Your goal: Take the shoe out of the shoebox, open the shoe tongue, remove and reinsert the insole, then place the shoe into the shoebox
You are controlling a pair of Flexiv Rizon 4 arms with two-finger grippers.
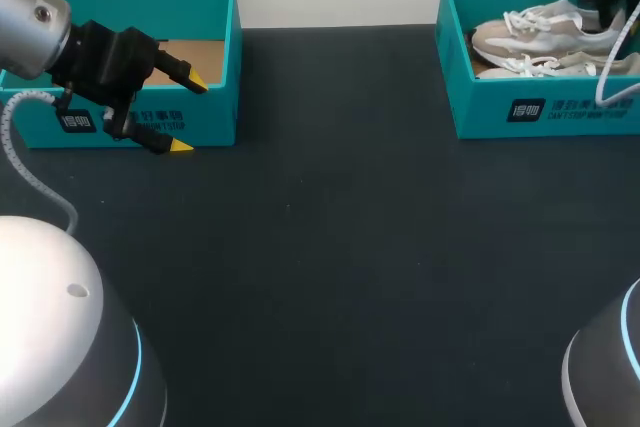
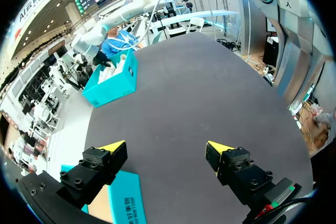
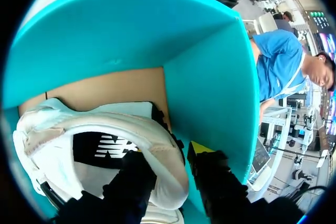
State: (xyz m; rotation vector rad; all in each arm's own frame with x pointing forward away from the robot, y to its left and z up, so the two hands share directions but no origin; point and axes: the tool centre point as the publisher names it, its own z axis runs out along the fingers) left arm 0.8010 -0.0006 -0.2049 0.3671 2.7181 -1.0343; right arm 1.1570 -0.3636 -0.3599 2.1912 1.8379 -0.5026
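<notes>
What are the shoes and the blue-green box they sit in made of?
The shoebox looks like cardboard: flat matte teal walls and a plain brown floor inside. The shoes seem to be soft fabric, white and beige, with a thick padded heel edge and woven cloth laces. The exact fabric cannot be told from here.

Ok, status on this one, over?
Left gripper open, by the left shoebox. Right gripper at the sneaker heel inside the right shoebox, grip unclear. Its wall close beside the gripper.
</notes>
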